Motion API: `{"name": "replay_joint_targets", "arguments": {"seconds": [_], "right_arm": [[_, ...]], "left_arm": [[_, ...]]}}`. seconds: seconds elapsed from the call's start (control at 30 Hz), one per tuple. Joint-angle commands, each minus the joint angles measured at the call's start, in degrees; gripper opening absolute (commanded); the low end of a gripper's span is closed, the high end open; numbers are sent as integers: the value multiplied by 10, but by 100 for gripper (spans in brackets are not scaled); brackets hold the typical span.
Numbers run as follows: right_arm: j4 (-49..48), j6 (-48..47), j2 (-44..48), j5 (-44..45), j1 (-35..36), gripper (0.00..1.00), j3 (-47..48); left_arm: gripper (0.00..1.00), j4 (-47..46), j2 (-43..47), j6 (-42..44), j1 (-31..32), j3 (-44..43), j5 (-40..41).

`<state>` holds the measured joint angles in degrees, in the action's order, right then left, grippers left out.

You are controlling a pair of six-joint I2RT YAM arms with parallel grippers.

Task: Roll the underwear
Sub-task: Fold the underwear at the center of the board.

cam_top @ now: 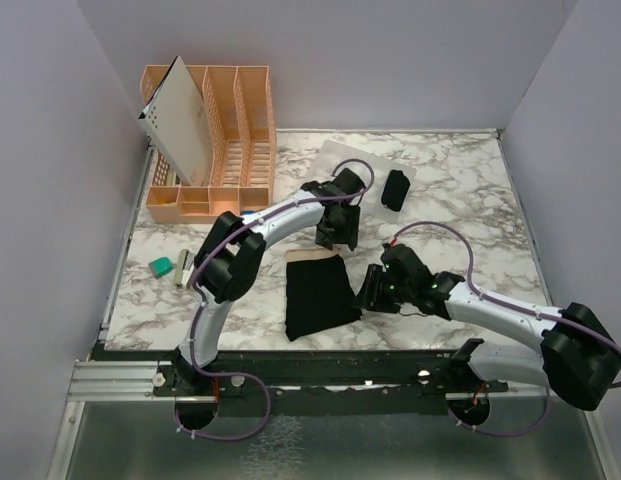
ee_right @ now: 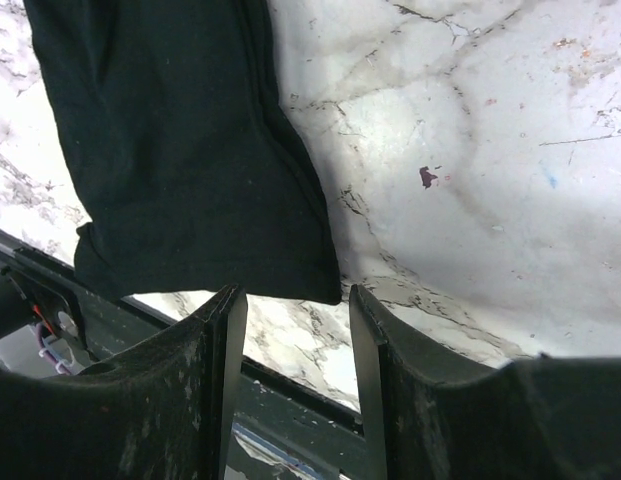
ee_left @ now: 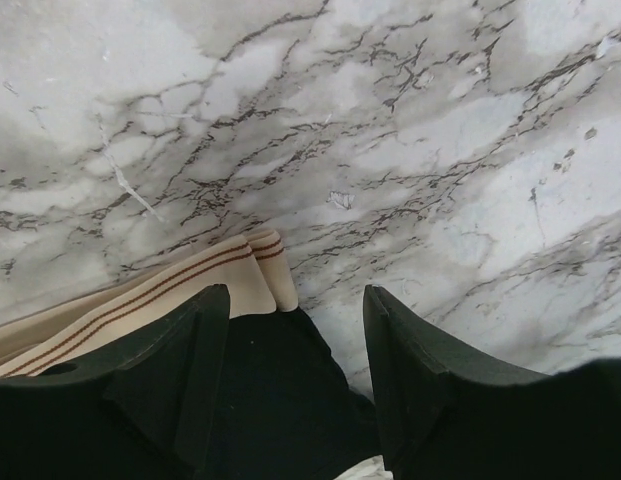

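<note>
though flat, underwear (cam_top: 320, 295) lengthwise near-far, seemingly

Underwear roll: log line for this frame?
flat underwear: tan band far end | rolled underwear: far side | left gripper: open over band | right gripper: open beside right edge

Robotics lab cell, plain lilac walls (cam_top: 50, 150), marble-print table (cam_top: 470, 190), metal mounting rail (cam_top: 110, 380), 2 bolted arms (cam_top: 275, 215) (cam_top: 495, 312)
</note>
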<state>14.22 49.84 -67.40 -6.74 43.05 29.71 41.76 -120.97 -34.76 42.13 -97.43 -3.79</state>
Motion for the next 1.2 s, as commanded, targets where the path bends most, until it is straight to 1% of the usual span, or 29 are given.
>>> {"name": "replay_joint_targets", "arguments": {"seconds": [0.0,0.23,0.47,0.7,0.8,1.0,1.17], "right_arm": [[5,-14,17,-12,0,50,-4],[5,-23,29,-22,0,50,-13],[-12,-28,31,-39,0,50,-28],[-17,-39,26,-47,0,50,-34],[-34,-41,16,-56,0,51,-44],[-58,-34,-21,-51,0,51,-50],[-94,-9,-39,-40,0,51,-64]], "left_arm": [[62,74,-33,10,19,-44,53],[61,116,-65,11,25,-82,77],[58,159,-114,16,38,-138,105],[52,189,-150,22,47,-171,126],[48,199,-162,25,50,-184,127],[41,200,-168,23,52,-187,132],[39,199,-169,23,53,-197,132]]}}
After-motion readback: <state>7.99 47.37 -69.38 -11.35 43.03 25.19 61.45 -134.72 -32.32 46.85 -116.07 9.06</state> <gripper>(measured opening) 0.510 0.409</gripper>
